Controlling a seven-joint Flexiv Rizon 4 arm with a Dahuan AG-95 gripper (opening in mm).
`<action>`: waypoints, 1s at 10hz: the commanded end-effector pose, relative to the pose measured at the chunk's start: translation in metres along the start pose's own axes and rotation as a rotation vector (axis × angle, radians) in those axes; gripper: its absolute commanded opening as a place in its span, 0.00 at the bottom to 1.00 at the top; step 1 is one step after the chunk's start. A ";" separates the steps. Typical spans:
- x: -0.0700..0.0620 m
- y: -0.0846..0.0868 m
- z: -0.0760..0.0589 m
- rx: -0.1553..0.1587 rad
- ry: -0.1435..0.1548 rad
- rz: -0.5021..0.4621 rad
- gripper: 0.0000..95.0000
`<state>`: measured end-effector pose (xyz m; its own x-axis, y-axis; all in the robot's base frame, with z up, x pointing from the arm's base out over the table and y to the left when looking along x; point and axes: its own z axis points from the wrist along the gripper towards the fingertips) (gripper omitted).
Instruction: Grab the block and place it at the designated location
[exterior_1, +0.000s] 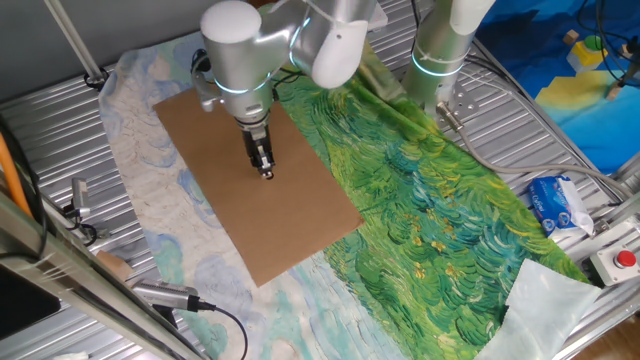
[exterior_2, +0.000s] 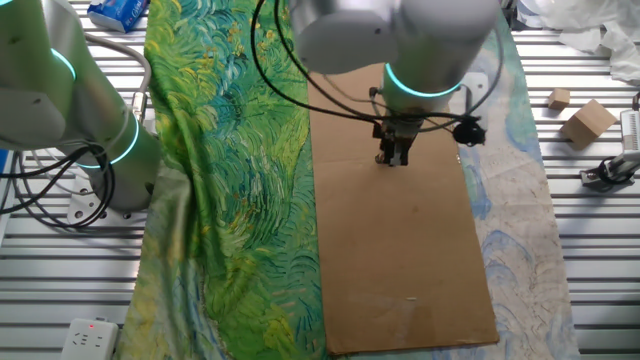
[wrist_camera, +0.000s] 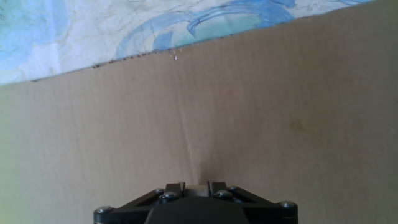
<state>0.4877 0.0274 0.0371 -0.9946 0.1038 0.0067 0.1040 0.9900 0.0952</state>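
The tiny light tan wooden cube is showing itself in the second fixed view, on the metal table to the right of the painted cloth. Its facing and long axis cannot be told. The small round black dot is not appearing anywhere on the sheet, so its place cannot be given.

The brown rectangular cardboard sheet is lying flat on a pale blue and cream painted cloth, with its long axis running away from the arm's base in the other fixed view. A green swirl-patterned cloth is lying just beside its long edge.

The black two-finger gripper is hanging upright over the sheet's middle, pointing straight down, its tips close to or touching the cardboard. In both fixed views the fingers are looking close together, with hardly any gap between them. Whether they are clamping anything cannot be told. In the hand view only the gripper's black base is showing, above bare cardboard.
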 end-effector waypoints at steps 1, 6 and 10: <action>-0.001 0.000 0.004 0.007 -0.010 -0.001 0.00; -0.001 0.000 0.005 0.055 -0.022 -0.024 0.00; -0.001 0.000 0.005 0.054 -0.028 -0.040 0.40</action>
<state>0.4894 0.0272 0.0329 -0.9976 0.0663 -0.0216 0.0654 0.9970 0.0411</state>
